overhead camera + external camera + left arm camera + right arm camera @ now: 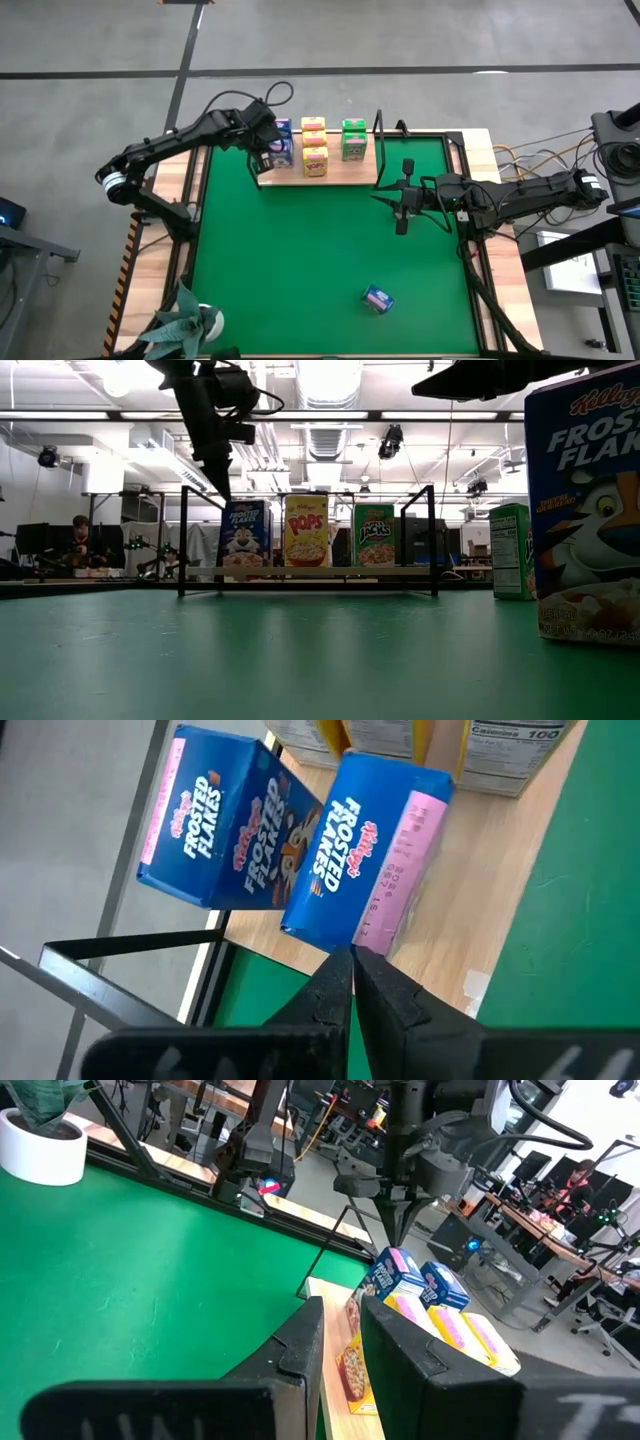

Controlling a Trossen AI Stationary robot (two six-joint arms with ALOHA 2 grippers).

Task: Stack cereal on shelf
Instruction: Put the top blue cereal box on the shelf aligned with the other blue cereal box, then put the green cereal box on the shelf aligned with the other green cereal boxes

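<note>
The wooden shelf [340, 176] lies at the mat's far edge with black wire uprights [183, 540] at its ends. On it stand two blue cereal boxes [370, 850] [215, 830], yellow ones [314, 146] and green ones [353, 140]. My left gripper [352, 965] is shut, slanting down, its tips just at the nearer blue box's pink top. My right gripper [342, 1342] hangs level over the mat's right half, slightly open with nothing between its fingers. Another blue box [377, 298] lies on the mat near the front. A green box [510, 550] stands off the shelf. My left gripper's shut fingertips [340, 960] stand right at the edge of the nearer blue box's pink top [385, 925], coming from above and slanting down. I cannot tell whether they touch it. The box stands on the shelf.
A plant in a white pot [190, 325] sits at the near left corner. The green mat [290, 260] is bare between the shelf and the loose blue box. Cables and stands lie beyond the table's right side. A person [78, 538] sits far behind the table.
</note>
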